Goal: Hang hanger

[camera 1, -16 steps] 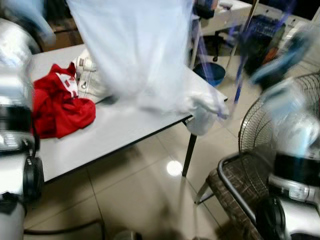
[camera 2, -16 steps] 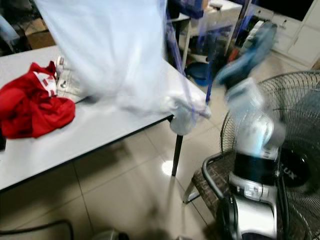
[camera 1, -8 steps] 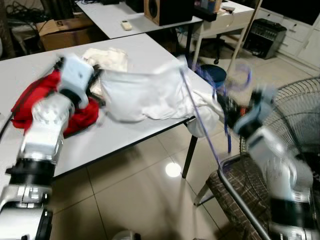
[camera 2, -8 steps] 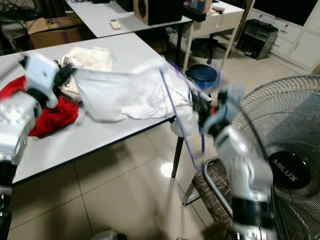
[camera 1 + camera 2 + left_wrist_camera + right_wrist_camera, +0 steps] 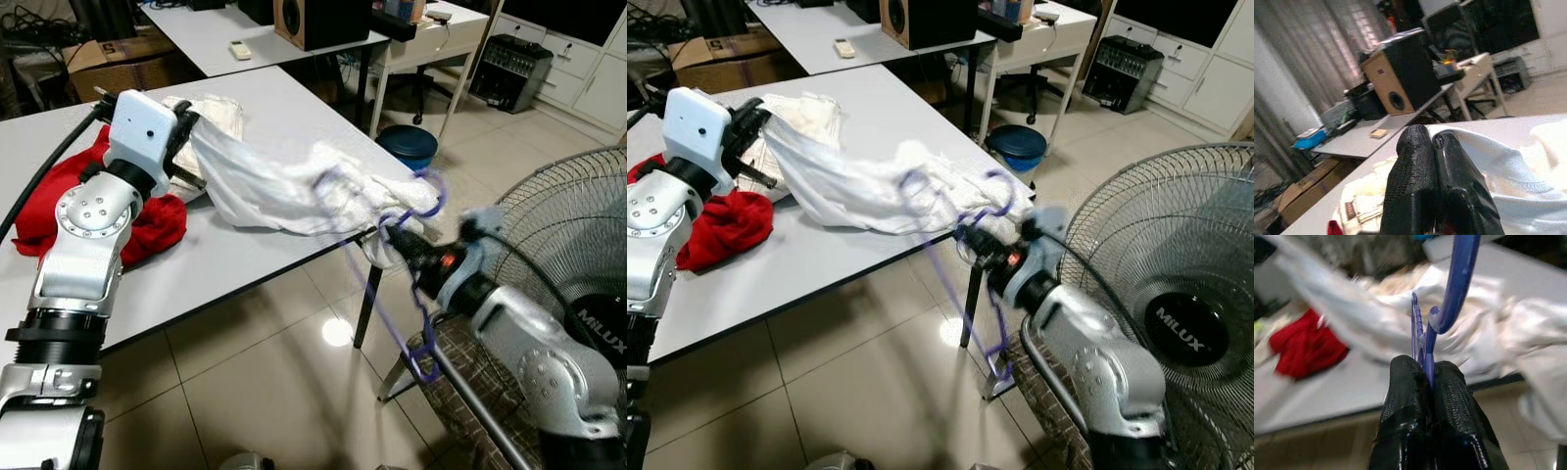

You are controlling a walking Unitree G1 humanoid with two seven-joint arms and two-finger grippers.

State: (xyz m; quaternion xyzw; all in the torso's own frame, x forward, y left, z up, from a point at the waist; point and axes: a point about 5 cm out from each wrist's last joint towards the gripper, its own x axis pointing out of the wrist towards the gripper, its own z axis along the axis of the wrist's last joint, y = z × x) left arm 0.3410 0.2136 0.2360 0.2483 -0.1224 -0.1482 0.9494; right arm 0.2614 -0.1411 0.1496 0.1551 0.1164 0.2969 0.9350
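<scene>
Right pincer (image 5: 402,241) clamps tight on the purple hanger (image 5: 387,294), which dangles off the surface's (image 5: 225,264) near corner beside the fan (image 5: 578,255); left pincer (image 5: 186,132), squeezed closed, grips the white garment (image 5: 284,181) across the surface; red cloth (image 5: 147,220) alongside.

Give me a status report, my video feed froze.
Right hand shut on purple plastic hanger off the table edge. Left hand shut on white cloth garment on grey table. Metal fan close right.
</scene>
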